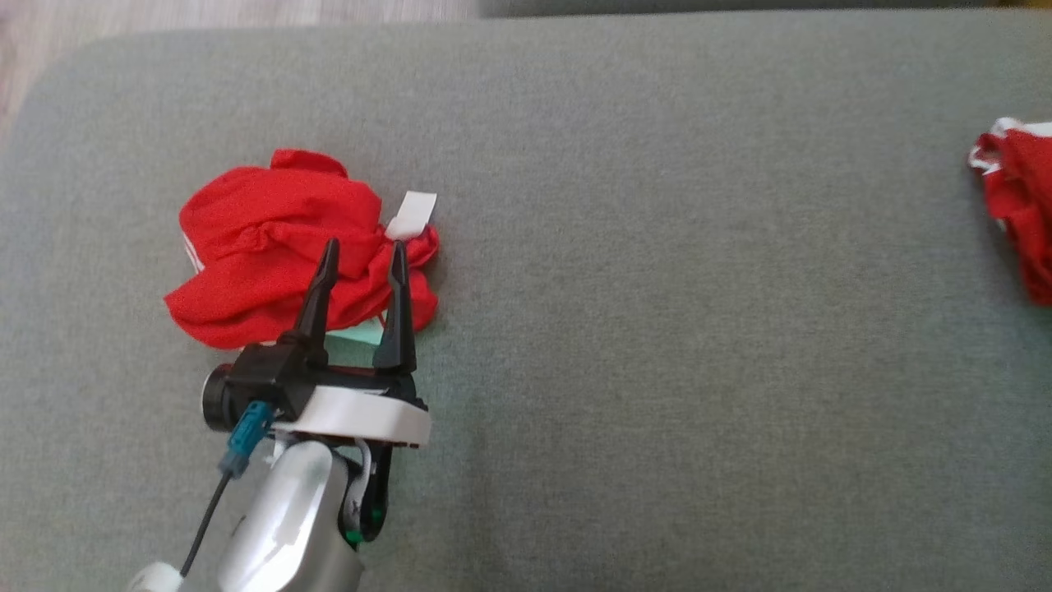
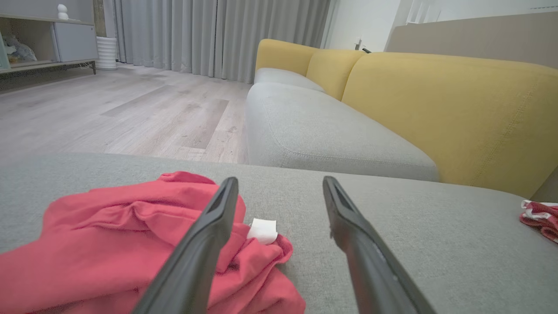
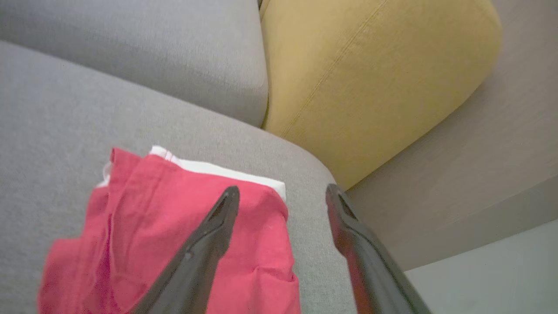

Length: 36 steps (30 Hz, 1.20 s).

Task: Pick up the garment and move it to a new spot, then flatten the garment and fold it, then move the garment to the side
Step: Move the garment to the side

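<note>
Surface: a grey sofa cushion [image 1: 657, 247] is stretching across the head view, with a yellow backrest [image 2: 436, 109] standing behind it.
Garment: a crumpled red garment [image 1: 263, 247] is lying at nine o'clock on the cushion, its white tag [image 1: 411, 214] sticking out toward one o'clock.
Left gripper [image 1: 365, 245]: it is hanging over the garment's five o'clock edge with its fingers spread wide, gripping nothing.
Second red piece [image 1: 1019, 214]: it is lying at three o'clock, well apart.
Right gripper [image 3: 282, 188]: it is hanging over that piece with its fingers standing apart, holding nothing.

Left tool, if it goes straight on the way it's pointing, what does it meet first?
Probably the crumpled red garment: the left tool points over its edge near the white tag, though height is unclear.
</note>
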{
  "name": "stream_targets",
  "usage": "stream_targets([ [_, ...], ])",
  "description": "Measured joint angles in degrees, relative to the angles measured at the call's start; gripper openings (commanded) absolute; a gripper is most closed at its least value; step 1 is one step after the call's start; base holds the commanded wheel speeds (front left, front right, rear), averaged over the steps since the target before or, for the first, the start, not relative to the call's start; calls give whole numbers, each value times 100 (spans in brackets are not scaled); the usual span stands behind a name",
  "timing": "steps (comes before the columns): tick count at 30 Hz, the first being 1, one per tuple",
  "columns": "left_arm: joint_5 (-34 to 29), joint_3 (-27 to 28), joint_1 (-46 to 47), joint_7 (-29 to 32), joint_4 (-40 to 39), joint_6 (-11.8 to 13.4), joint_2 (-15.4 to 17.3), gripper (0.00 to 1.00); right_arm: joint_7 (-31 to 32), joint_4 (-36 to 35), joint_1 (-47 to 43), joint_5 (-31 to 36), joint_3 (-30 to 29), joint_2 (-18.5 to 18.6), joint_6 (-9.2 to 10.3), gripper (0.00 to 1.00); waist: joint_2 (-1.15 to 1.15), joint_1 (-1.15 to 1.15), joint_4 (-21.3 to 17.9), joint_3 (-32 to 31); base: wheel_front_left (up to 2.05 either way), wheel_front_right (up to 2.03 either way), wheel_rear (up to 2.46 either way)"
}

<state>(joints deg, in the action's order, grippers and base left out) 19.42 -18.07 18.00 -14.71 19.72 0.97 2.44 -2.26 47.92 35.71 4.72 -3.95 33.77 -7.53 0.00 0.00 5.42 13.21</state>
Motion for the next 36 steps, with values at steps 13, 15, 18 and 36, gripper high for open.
stream_targets([
  [13,8,148,-355,0,-12,13,1,100,-632,-1868,-342,-527,-200,-1812,0,100,0,-1,-79,-771,0,0,0],
  [15,-1,166,-441,0,-8,13,1,100,-631,-2181,-578,-631,-148,-2184,0,100,0,-1,-89,-881,0,0,0],
  [18,-34,189,-542,0,5,12,2,100,-643,-2585,-1022,-766,-155,-2674,0,100,0,-1,-113,-1013,0,0,0],
  [36,-82,263,-1102,0,-4,41,18,100,-1156,-2974,-3192,-1237,169,-3108,0,100,0,0,-220,-1221,0,0,0],
])
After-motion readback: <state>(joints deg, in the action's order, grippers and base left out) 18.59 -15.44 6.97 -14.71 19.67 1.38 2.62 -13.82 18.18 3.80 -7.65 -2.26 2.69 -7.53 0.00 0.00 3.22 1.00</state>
